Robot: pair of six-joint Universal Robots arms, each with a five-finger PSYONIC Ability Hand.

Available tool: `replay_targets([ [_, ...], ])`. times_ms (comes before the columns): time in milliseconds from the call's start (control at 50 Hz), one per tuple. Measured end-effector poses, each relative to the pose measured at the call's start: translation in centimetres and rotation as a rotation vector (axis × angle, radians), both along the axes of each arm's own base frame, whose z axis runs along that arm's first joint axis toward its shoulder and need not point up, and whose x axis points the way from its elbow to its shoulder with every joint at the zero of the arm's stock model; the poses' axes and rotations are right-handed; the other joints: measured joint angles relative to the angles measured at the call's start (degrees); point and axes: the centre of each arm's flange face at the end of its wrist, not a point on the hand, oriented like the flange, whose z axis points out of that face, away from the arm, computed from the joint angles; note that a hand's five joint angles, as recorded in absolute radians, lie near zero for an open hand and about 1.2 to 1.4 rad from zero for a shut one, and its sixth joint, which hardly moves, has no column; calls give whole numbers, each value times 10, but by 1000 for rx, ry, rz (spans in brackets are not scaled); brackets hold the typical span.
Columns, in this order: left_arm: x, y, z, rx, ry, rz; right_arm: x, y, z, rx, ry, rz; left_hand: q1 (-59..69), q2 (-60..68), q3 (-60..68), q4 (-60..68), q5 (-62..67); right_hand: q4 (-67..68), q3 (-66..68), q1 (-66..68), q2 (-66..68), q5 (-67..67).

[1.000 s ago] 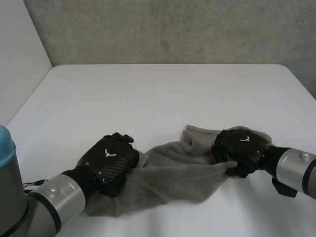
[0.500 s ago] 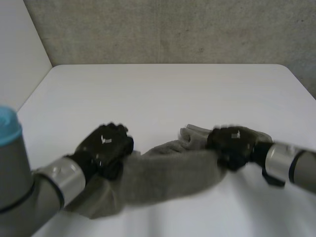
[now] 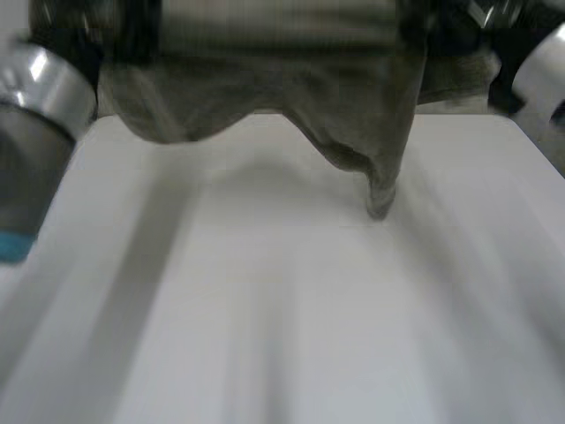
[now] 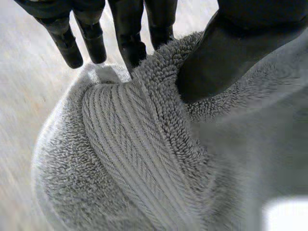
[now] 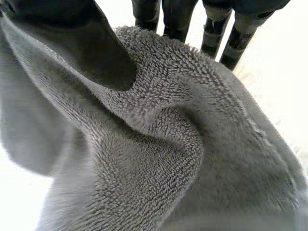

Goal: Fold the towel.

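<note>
Grey terry towel (image 3: 291,79) held up off the white table (image 3: 282,336) by both hands.

The left hand (image 4: 231,53), at about 10 o'clock in the head view, pinches a bunched, ribbed edge of the towel between thumb and fingers (image 4: 127,33). The right hand (image 5: 86,43), at about 2 o'clock, pinches a fold the same way, thumb pressed into the pile. The cloth hangs stretched between them, its lowest tip drooping at about 3 o'clock, seemingly clear of the table, though that is hard to judge. A second ago it lay crumpled on the table, the hands low at its ends.
</note>
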Motion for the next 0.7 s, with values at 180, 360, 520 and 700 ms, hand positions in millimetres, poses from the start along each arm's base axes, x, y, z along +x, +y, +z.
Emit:
replay_targets([
  [180,21,28,-131,365,-172,-53,-8,32,-99,140,255,-7,0,0,0,0,0,0,0,0,0,0],
  [360,36,50,-207,575,-348,-52,-14,52,-194,345,438,29,0,0,0,0,0,0,0,0,0,0],
  [520,44,45,-211,572,-397,-17,-18,49,-224,413,485,24,0,0,0,0,0,0,0,-30,-28,-43],
  [700,51,40,-203,555,-379,12,-28,37,-223,428,460,-27,0,0,0,0,9,0,0,-236,-230,-241],
])
